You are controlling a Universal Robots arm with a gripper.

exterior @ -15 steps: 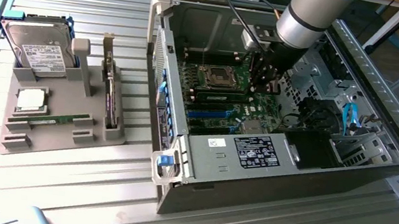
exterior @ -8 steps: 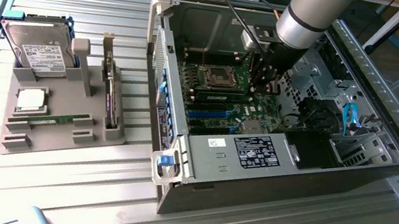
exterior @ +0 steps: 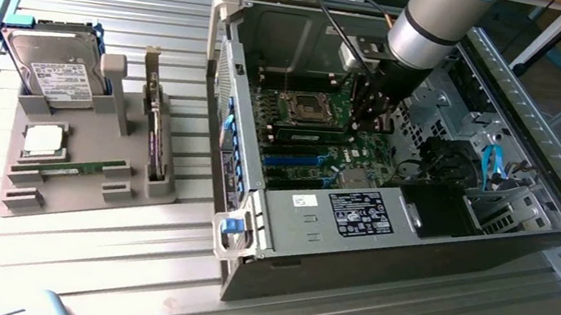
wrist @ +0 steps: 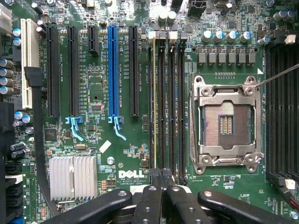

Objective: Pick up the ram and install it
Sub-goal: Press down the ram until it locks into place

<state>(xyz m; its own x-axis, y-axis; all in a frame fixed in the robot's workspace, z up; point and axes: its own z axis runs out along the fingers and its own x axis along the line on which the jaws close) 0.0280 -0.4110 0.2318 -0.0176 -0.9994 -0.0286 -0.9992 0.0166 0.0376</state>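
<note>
A ram (wrist: 154, 102) stands edge-on in one of the black memory slots (wrist: 171, 107) of the green motherboard, beside the empty processor socket (wrist: 226, 123); it shows as a thin yellow-green line along the slot. My gripper (wrist: 161, 184) hangs over the near end of those slots, its black fingers (wrist: 148, 203) pressed together, shut, with nothing visible between them. In the exterior view the arm reaches down into the open computer case (exterior: 249, 227) and the gripper (exterior: 370, 120) sits just above the motherboard next to the socket (exterior: 306, 108).
A grey holder (exterior: 69, 195) at the exterior view's left carries a hard drive (exterior: 53, 75), a silver processor (exterior: 44, 140), another green stick (exterior: 67, 170) standing on its long edge and an upright card (exterior: 157, 145). Case walls, cables (exterior: 491, 165) and the power supply (exterior: 360, 213) ring the motherboard.
</note>
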